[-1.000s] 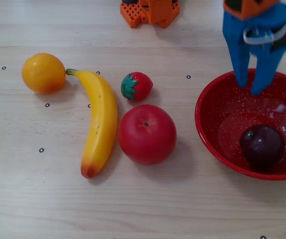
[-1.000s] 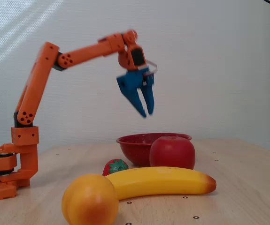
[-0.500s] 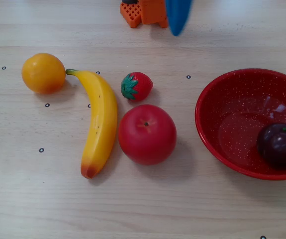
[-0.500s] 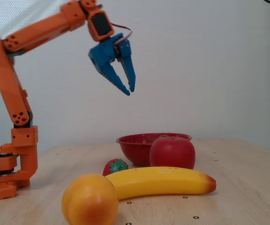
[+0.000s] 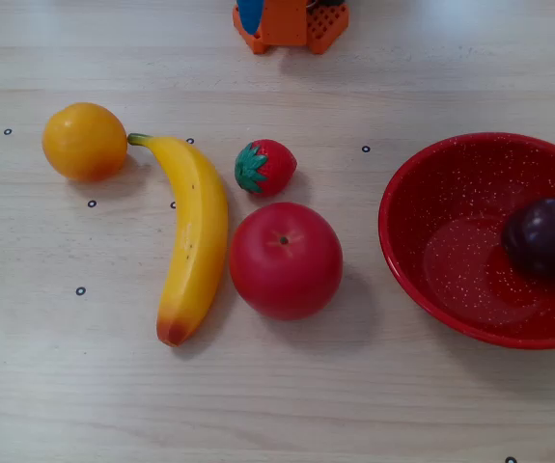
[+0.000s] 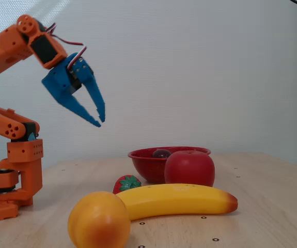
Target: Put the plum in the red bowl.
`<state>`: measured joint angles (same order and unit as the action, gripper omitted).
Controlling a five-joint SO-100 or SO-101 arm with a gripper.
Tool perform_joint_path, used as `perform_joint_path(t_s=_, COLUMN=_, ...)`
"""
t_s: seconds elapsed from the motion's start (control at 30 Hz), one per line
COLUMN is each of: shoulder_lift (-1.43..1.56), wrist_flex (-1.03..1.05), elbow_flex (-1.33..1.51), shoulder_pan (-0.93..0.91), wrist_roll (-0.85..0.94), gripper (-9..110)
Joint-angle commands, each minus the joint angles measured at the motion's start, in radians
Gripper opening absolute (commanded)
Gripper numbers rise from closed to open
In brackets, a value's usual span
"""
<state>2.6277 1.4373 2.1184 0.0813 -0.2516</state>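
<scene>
The dark purple plum (image 5: 544,237) lies inside the red speckled bowl (image 5: 431,193) at the right of a fixed view. In the other fixed view the bowl (image 6: 145,165) stands behind the apple, and the plum's top (image 6: 161,153) shows just above its rim. My blue gripper (image 6: 99,120) hangs high in the air to the left of the bowl, well apart from it. Its fingertips are almost together and hold nothing.
A red apple (image 5: 286,260), a strawberry (image 5: 265,166), a banana (image 5: 195,241) and an orange (image 5: 85,142) lie on the wooden table left of the bowl. The orange arm base (image 5: 290,23) stands at the table's far edge.
</scene>
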Motion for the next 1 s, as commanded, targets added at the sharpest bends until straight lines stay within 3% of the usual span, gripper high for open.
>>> perform_joint_path(t_s=0.0, shoulder_lift=0.107, wrist_flex=-0.032, elbow_flex=0.029, shoulder_pan=0.012, wrist_roll=-0.015, gripper=0)
perform_joint_path(t_s=0.53, shoulder_lift=0.540, wrist_flex=-0.114, elbow_flex=0.523, shoulder_pan=-0.098, wrist_roll=0.072, gripper=0)
perform_joint_path(t_s=0.97, shoulder_lift=0.580, wrist_flex=-0.514, elbow_flex=0.928, shoulder_pan=-0.104, wrist_roll=0.212, gripper=0)
